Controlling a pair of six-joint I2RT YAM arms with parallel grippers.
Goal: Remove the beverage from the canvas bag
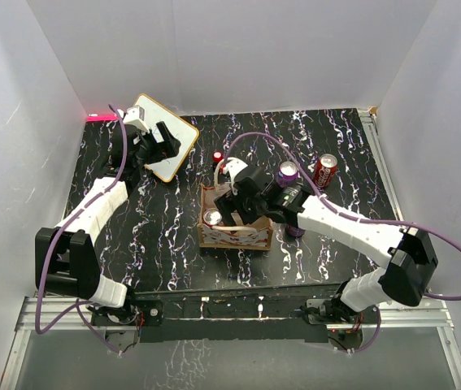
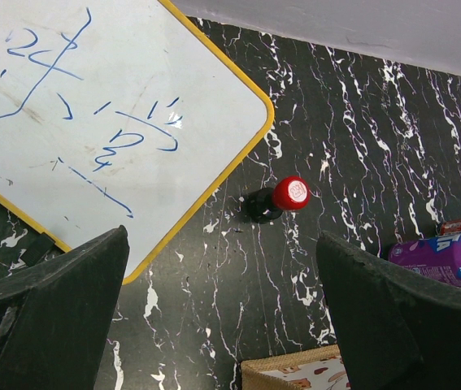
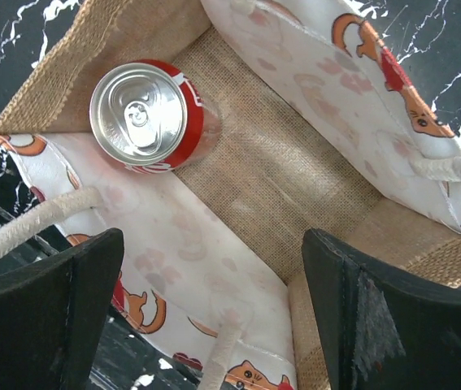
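Observation:
A canvas bag point(image 1: 256, 234) with cat prints and jute ends stands open mid-table. One red can point(image 3: 149, 115) stands upright in a corner of the bag point(image 3: 279, 175), silver top up; from above the same can point(image 1: 213, 217) shows at the bag's left end. My right gripper point(image 1: 237, 195) hovers open over the bag's mouth, and in its wrist view this gripper point(image 3: 214, 313) has nothing between its fingers. My left gripper point(image 1: 165, 140) is open above the whiteboard's right edge, empty in its wrist view point(image 2: 222, 313).
A yellow-framed whiteboard point(image 1: 163, 136) lies at the back left. A small red-capped bottle point(image 2: 283, 197) stands behind the bag. A purple can point(image 1: 287, 173) and a red can point(image 1: 324, 170) stand right of the bag. White walls enclose the table.

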